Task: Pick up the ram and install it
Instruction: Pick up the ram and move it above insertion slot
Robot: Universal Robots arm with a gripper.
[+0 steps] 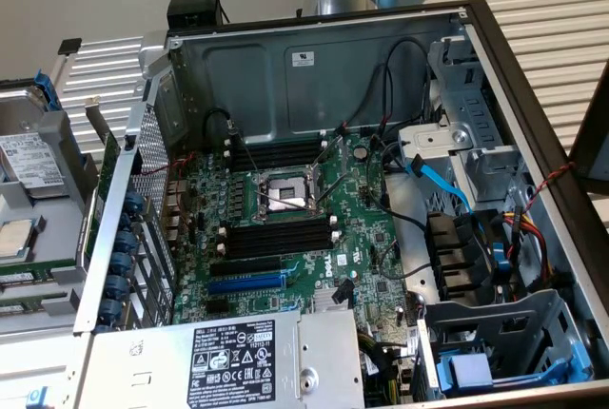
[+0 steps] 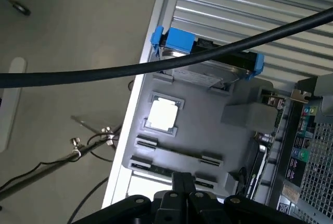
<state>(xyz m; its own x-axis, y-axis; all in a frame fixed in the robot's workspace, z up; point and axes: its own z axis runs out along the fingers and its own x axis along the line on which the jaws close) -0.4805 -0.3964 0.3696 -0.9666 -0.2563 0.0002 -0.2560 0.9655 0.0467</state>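
Ram (image 2: 156,171), a long thin dark green-black memory stick, lies unpicked in the grey parts tray (image 2: 208,130) at the exterior view's left of the open metal computer case (image 1: 314,57), whose black motherboard slots (image 1: 276,238) sit bare, while the black gripper (image 2: 183,178) hovers near the stick, and whether its jaws are parted cannot be told.

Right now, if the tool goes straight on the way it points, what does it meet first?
Probably the ram lying in the grey tray, directly ahead of the tool; depth is unclear, so this is a judgement.
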